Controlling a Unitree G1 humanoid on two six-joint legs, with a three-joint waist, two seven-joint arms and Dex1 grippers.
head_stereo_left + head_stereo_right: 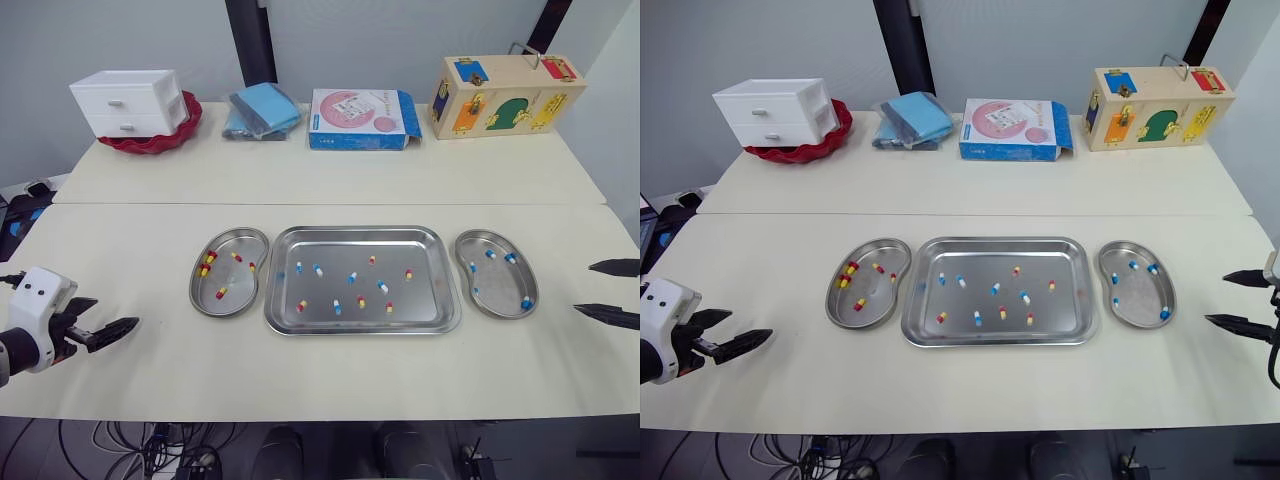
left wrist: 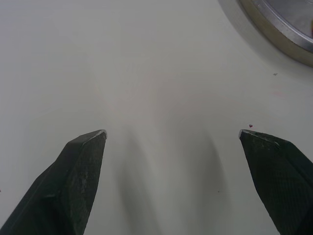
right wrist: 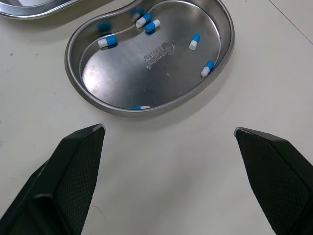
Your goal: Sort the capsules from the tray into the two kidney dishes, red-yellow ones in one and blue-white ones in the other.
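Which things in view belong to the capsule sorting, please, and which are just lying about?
For the job: tray, loose capsules, left kidney dish, right kidney dish.
Lying about: white drawer unit, red bowl, blue packet, pink-and-blue box, wooden latch box.

Bright even light, soft shadows, tray (image 1: 345,245) glinting

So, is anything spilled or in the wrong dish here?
Nothing stands out: the left kidney dish holds only red-yellow capsules, the right kidney dish only blue-white capsules, and none lie spilled on the table.
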